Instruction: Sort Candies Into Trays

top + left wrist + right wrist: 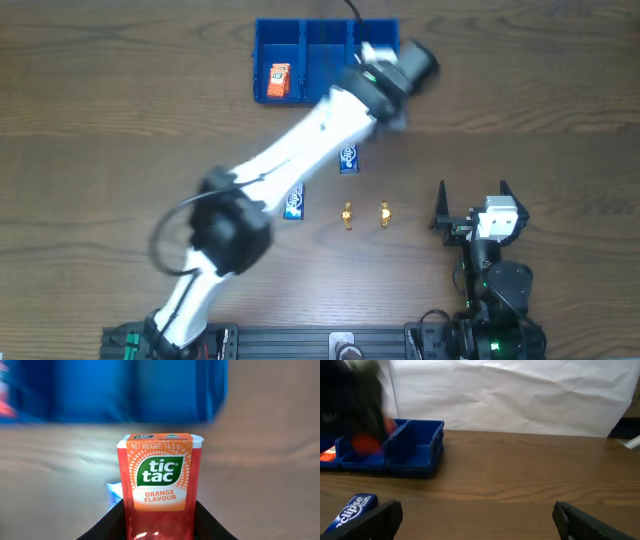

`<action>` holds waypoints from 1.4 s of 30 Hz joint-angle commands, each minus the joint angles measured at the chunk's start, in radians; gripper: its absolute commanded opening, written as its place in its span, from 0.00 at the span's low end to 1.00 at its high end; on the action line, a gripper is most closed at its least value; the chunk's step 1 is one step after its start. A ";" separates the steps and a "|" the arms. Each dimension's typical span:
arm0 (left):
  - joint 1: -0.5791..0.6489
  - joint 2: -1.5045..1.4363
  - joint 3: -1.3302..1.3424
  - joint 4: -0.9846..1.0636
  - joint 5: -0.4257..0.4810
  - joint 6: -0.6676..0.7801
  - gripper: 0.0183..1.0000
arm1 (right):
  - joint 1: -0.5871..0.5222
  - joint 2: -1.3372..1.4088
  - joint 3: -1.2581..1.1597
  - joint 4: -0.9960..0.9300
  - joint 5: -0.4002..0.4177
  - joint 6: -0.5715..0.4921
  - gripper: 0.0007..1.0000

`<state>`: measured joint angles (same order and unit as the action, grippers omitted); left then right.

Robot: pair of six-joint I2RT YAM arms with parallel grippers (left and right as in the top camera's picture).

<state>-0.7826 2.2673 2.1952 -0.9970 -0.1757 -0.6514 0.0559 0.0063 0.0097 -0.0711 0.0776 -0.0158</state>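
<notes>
Currently left gripper (160, 527) jaws clamped on orange plastic candy box (161, 475), green-logo label, beside blue plastic compartment tray (125, 390); right gripper (472, 203) jaws apart.

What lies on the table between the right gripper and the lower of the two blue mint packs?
Two gold-wrapped candies lie side by side between the right gripper and that mint pack, as the top view shows.

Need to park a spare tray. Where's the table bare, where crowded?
Bare: the wood left of the blue tray, and the stretch between tray and right gripper. Crowded: mid-table, two blue packs and two gold candies; the left gripper holds an orange box by the tray.
</notes>
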 commanded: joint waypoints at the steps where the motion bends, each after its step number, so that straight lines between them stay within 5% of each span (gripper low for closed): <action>1: 0.169 -0.108 0.027 -0.022 -0.024 0.126 0.31 | 0.002 -0.003 -0.002 -0.005 -0.002 -0.012 1.00; 13: 0.384 -0.039 0.027 -0.021 0.107 0.265 0.31 | 0.002 -0.003 -0.002 -0.005 -0.002 -0.012 1.00; 29: 0.423 0.067 0.025 -0.035 0.173 0.326 0.33 | 0.002 -0.003 -0.002 -0.005 -0.002 -0.012 1.00; 33: 0.427 0.067 0.023 -0.035 0.172 0.322 0.43 | 0.002 -0.003 -0.002 -0.005 -0.002 -0.012 1.00; 39: 0.439 0.056 0.023 -0.035 0.173 0.288 0.72 | 0.002 -0.003 -0.002 -0.005 -0.002 -0.012 1.00; 42: 0.441 -0.009 -0.021 0.006 0.171 0.288 0.76 | 0.002 -0.003 -0.002 -0.005 -0.002 -0.012 1.00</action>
<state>-0.3531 2.3276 2.2177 -1.0225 -0.0017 -0.3527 0.0559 0.0063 0.0097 -0.0711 0.0776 -0.0154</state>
